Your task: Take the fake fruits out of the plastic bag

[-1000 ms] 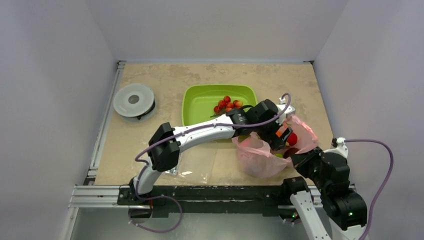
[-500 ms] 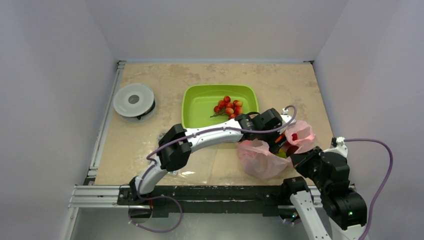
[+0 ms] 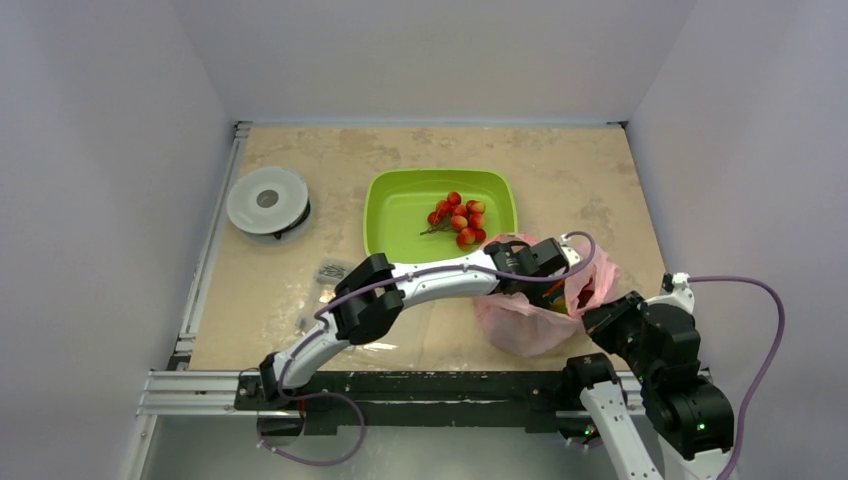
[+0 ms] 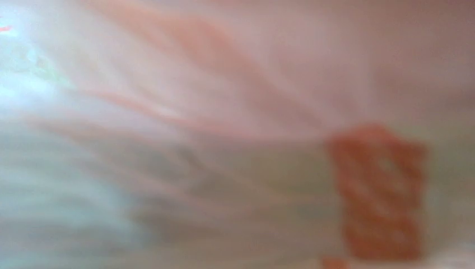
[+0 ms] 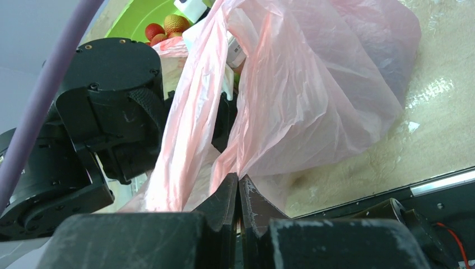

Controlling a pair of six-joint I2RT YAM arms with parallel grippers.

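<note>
The pink plastic bag [image 3: 525, 322] lies crumpled at the right front of the table. My left gripper is buried in the bag's mouth; only its black wrist [image 3: 538, 258] shows from above. The left wrist view is filled with blurred pink film [image 4: 224, 84] and one orange-red blur [image 4: 381, 190] that I cannot identify; no fingers show. My right gripper [image 5: 239, 180] is shut on a pinch of the plastic bag [image 5: 313, 84] at its near right edge. The fake fruits are hidden, apart from a sliver of red and green [image 3: 562, 298] at the bag's opening.
A green tray [image 3: 395, 210] behind the bag holds a cluster of small red berries [image 3: 458, 222]. A white round reel [image 3: 268, 202] sits at the left. A clear flat plastic piece [image 3: 400, 325] lies under the left arm near the front edge.
My left arm has dropped and pushed deeper into the bag. The pink film has closed over its wrist, and the red fruit seen at the mouth earlier is now mostly covered. The right gripper has kept its hold.
</note>
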